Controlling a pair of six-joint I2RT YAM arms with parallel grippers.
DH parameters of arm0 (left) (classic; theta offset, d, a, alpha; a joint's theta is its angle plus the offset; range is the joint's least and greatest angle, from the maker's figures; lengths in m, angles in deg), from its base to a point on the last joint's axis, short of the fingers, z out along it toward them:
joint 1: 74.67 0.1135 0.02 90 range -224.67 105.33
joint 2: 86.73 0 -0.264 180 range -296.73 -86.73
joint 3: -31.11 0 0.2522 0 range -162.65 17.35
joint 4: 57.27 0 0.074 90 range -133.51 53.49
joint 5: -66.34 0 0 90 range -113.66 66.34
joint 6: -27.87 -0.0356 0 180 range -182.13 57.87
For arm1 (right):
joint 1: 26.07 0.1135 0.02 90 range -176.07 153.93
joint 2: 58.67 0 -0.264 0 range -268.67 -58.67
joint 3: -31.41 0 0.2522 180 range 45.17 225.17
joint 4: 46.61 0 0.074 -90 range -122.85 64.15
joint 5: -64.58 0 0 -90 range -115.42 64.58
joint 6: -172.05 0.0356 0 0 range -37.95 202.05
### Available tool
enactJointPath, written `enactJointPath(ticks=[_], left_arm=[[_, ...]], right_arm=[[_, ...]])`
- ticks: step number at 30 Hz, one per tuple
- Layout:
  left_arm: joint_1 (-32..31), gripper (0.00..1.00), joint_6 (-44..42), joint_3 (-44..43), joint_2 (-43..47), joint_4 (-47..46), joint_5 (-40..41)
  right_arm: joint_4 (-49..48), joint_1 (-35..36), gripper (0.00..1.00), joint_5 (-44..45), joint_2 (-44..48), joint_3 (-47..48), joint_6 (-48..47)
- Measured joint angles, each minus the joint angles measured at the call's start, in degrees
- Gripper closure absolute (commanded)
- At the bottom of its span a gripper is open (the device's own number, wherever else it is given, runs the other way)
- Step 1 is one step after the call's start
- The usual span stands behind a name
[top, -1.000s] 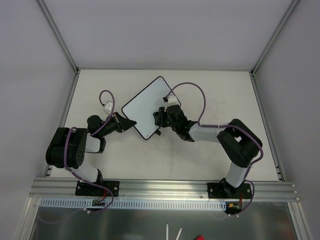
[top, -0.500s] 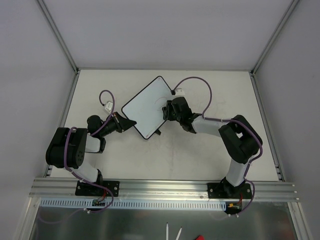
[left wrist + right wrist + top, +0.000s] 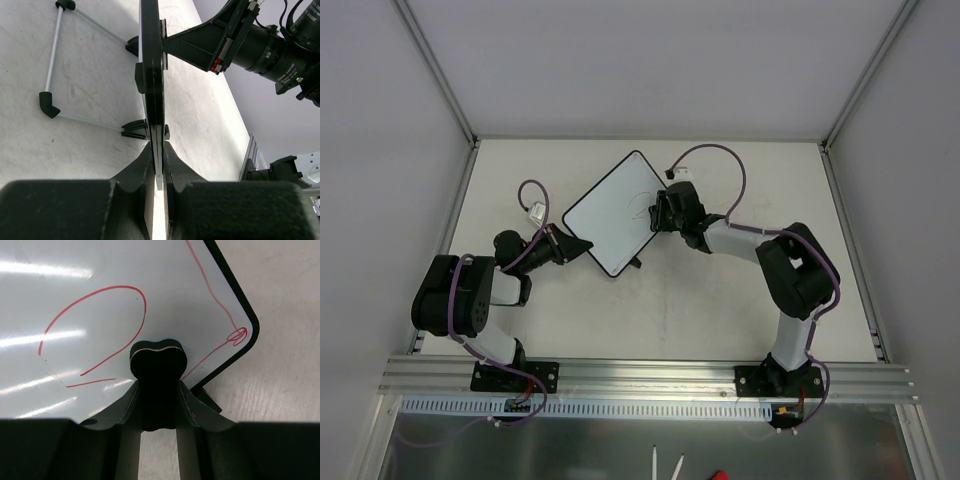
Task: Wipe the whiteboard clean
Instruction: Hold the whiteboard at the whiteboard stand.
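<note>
The whiteboard (image 3: 610,210) lies tilted in the middle of the table, white with a black rim. My left gripper (image 3: 572,244) is shut on its near left edge; in the left wrist view the board (image 3: 151,75) runs edge-on between the fingers (image 3: 132,172). My right gripper (image 3: 661,213) is shut on the small black bone-shaped eraser (image 3: 158,375), whose head rests on the board (image 3: 75,285) near its right corner. Red scribbles (image 3: 90,315) show on the board beside and beyond the eraser.
A thin white wire stand with black corner pieces (image 3: 52,75) shows beside the board in the left wrist view. The white table (image 3: 720,300) is framed by metal posts (image 3: 440,75) and side walls. A metal rail (image 3: 640,375) runs along the near edge.
My right gripper with the eraser has moved up and to the right along the board's right edge, toward its far corner. The left gripper and the board have stayed put.
</note>
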Motion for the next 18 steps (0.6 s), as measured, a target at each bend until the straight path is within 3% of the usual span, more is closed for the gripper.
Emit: enactJointPath(ticks=[18], left_arm=[[0.02, 1.00, 0.11, 0.00, 0.17, -0.13, -0.79]], right_arm=[[6.43, -1.86, 1.00, -0.50, -1.53, 9.77, -0.42]])
